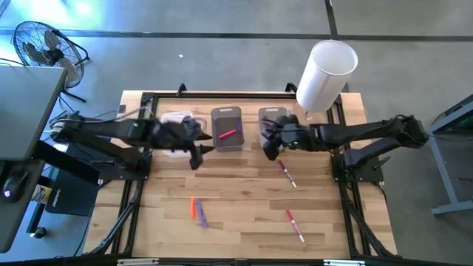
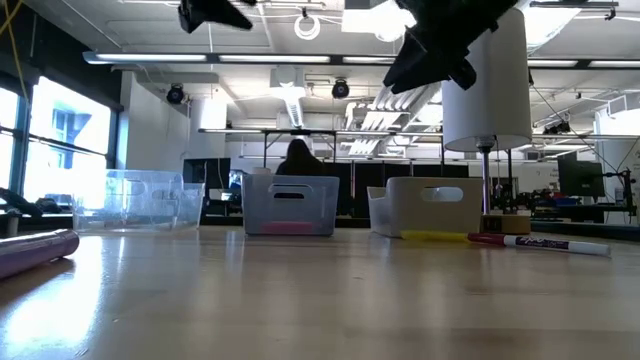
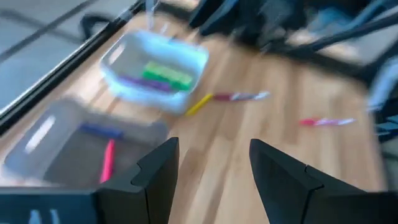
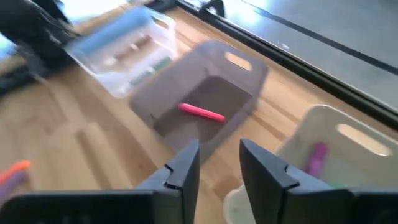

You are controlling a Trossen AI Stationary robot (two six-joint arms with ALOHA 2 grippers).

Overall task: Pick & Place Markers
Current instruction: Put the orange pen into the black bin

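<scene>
Markers are lying across my wooden table [image 1: 244, 192]: an orange marker [image 1: 193, 206] and a purple marker [image 1: 201, 214] touching at front left, a pink marker [image 1: 228, 134] inside the grey plastic bin [image 1: 226, 128], and two red-capped white markers [image 1: 287, 174] further right. My left gripper [image 1: 198, 148] is hovering empty, jaws spread moderately. My right gripper [image 1: 272, 142] is hanging empty over the white bin [image 1: 272, 115], jaws narrowly apart.
</scene>
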